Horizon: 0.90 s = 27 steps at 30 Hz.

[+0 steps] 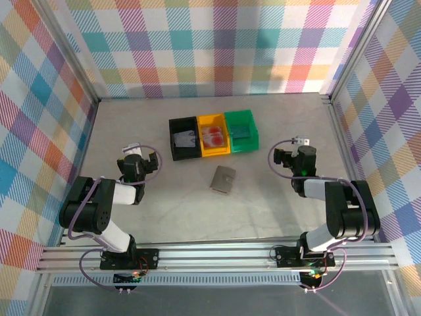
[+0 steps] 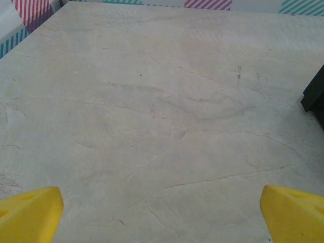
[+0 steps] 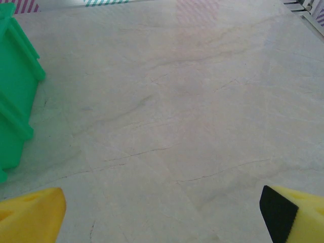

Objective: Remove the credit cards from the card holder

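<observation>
Nearest the lens in the overhead view is the aluminium rail (image 1: 217, 252) that my two bases are bolted to. Beyond it my left gripper (image 1: 134, 151) sits over the left of the table (image 1: 164, 217) and my right gripper (image 1: 300, 142) over the right. From up here I cannot judge how wide either one stands. Between them the card holder (image 1: 223, 180) lies flat on the table, well apart from both grippers and touched by neither. Whether anything is tucked inside it I cannot tell. Just behind it three bins stand side by side in a row: a black bin (image 1: 184, 155), a yellow bin (image 1: 215, 153) and a green bin (image 1: 243, 146). Each holds something flat that looks like one of the credit cards (image 1: 213, 136): greyish-white in the black bin, red-pink in the yellow and teal in the green.

From my left wrist, my yellow fingertips (image 2: 30, 212) poke in at the two bottom corners, so these jaws are spread wide. Nothing is between them but bare marbled tabletop. A dark corner of the black bin cuts in at the right edge.

From my right wrist it is the same story. One yellow fingertip sits at each bottom corner, the right one showing a black pad face. The jaws gape fully and grip nothing, with plain table beneath. The ribbed side of the green bin stands at the left edge, well ahead of my fingers.
</observation>
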{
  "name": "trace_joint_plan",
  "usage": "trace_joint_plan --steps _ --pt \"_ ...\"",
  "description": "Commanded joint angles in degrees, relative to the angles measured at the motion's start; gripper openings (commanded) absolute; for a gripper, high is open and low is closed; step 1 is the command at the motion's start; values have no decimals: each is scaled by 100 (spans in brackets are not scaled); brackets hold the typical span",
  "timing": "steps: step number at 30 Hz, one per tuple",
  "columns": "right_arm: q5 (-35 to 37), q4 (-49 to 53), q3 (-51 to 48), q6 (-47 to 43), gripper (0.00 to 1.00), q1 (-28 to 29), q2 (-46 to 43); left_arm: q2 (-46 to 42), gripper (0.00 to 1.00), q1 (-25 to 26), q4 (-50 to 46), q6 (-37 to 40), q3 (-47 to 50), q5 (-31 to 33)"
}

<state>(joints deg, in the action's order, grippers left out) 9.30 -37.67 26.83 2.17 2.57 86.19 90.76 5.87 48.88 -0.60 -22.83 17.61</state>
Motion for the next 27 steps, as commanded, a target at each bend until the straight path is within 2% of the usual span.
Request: trace_joint_plan --steps 1,21,24,27 --pt "-94 -118 59 -8 99 -44 -24 -63 100 -15 262 -14 59 45" --pt "-94 -67 65 -24 99 -44 -56 -138 100 -16 257 -3 79 41" --pt "100 1097 544 101 99 -29 -256 -417 100 -9 -171 59 -39 -107" --pt "294 1174 418 109 99 38 -728 -948 100 4 -1156 44 -365 21"
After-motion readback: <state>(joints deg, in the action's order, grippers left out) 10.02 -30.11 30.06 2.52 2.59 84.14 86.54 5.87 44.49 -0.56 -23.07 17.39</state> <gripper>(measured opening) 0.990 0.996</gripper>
